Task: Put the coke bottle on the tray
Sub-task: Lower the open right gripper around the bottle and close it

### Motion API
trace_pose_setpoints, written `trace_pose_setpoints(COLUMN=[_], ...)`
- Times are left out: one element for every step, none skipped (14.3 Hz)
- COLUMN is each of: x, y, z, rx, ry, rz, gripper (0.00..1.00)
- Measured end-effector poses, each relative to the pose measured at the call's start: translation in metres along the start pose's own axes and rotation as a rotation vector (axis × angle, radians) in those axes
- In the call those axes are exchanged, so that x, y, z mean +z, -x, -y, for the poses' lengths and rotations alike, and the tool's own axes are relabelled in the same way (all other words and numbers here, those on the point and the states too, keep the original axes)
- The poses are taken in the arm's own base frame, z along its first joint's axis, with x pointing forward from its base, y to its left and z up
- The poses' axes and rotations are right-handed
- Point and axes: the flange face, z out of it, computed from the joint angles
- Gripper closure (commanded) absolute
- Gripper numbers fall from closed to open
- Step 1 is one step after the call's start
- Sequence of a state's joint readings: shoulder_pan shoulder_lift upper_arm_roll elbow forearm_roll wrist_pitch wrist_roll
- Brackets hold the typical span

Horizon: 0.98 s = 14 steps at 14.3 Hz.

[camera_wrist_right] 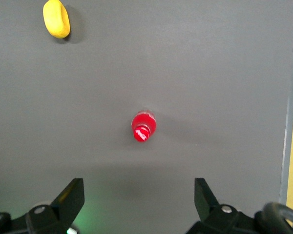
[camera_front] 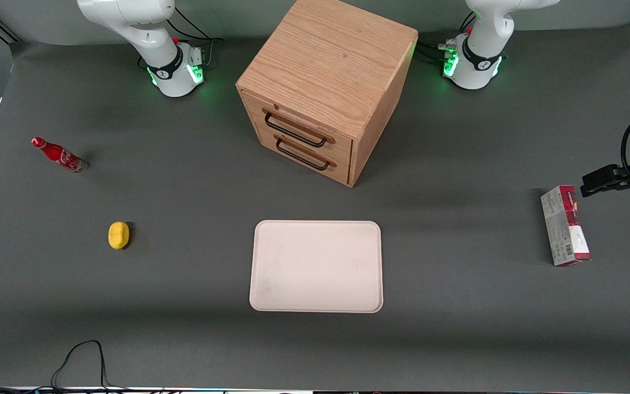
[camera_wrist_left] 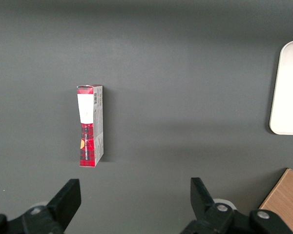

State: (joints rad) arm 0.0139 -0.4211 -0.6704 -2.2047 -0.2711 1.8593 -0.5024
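The coke bottle, small with a red cap and red label, stands upright on the grey table toward the working arm's end. The right wrist view looks down on its cap. My right gripper is open and empty, high above the table, with the bottle below it and a little ahead of the fingertips. The gripper's fingertips just show at the left edge of the front view. The cream-white tray lies flat in the middle of the table, nearer the front camera than the cabinet, with nothing on it. Its edge also shows in the left wrist view.
A yellow lemon lies between bottle and tray, nearer the front camera than the bottle; it also shows in the right wrist view. A wooden two-drawer cabinet stands mid-table. A red-and-white carton lies toward the parked arm's end.
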Motion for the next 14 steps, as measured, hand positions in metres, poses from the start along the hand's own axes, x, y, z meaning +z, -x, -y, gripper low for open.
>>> trace_pose_setpoints(x=[0.021,0.042,0.061,0.077,0.09,0.101,0.111,0.119,0.127,0.136,0.145,0.155,0.163,0.17], y=[-0.001,0.0,0.001,0.002,0.003,0.004,0.005,0.004,0.001,-0.002,-0.005,-0.006,-0.006,-0.007], z=[0.001,0.001,0.001,0.003,0.004,0.005,0.005,0.006,0.007,0.007,0.007,0.007,0.008,0.009], rx=[0.0,0.004,0.007,0.007,0.009,0.009,0.002,-0.005,-0.014,-0.019,-0.024,-0.027,-0.029,-0.031], ry=[-0.003,-0.006,-0.008,-0.009,-0.01,-0.009,-0.006,-0.004,-0.001,0.002,0.005,0.006,0.004,0.001], rz=[-0.001,-0.002,-0.003,-0.003,-0.006,-0.012,-0.021,-0.029,-0.035,-0.04,-0.044,-0.046,-0.048,-0.047], gripper=[0.0,0.0,0.0,0.0,0.0,0.0,0.0,0.0,0.0,0.0,0.0,0.0,0.0,0.0])
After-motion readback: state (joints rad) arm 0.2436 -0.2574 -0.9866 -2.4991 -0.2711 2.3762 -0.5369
